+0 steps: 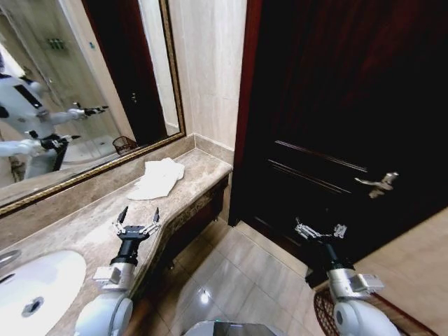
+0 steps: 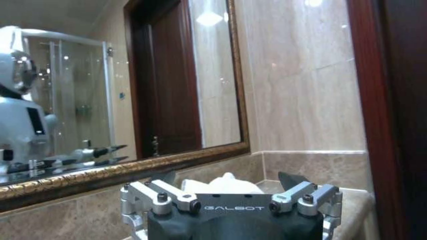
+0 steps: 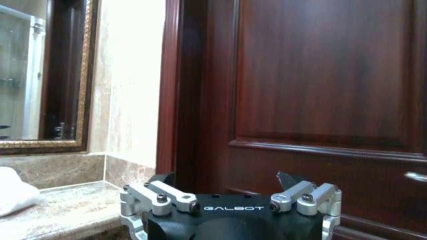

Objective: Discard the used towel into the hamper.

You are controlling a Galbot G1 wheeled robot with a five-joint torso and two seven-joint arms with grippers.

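Note:
The used towel [image 1: 158, 178] is a crumpled white cloth lying on the marble counter [image 1: 84, 227], near its far end by the wall. My left gripper [image 1: 138, 215] hovers open over the counter's front edge, a short way before the towel, nothing between its fingers. In the left wrist view the towel [image 2: 223, 183] sits straight ahead of the left gripper [image 2: 227, 176]. My right gripper [image 1: 320, 231] hangs open and empty over the floor before the dark door. The hamper [image 1: 320, 311], a reddish-brown wire basket, stands on the floor at the lower right, partly hidden by my right arm. The right wrist view catches the towel [image 3: 13, 195] at its edge, beyond the right gripper [image 3: 225, 176].
A gold-framed mirror [image 1: 70, 91] runs along the wall behind the counter. A white sink [image 1: 35, 290] is set in the counter's near end. The dark wooden door [image 1: 336, 105] with a metal handle [image 1: 378, 183] closes the right side. Tiled floor [image 1: 231, 273] lies between counter and door.

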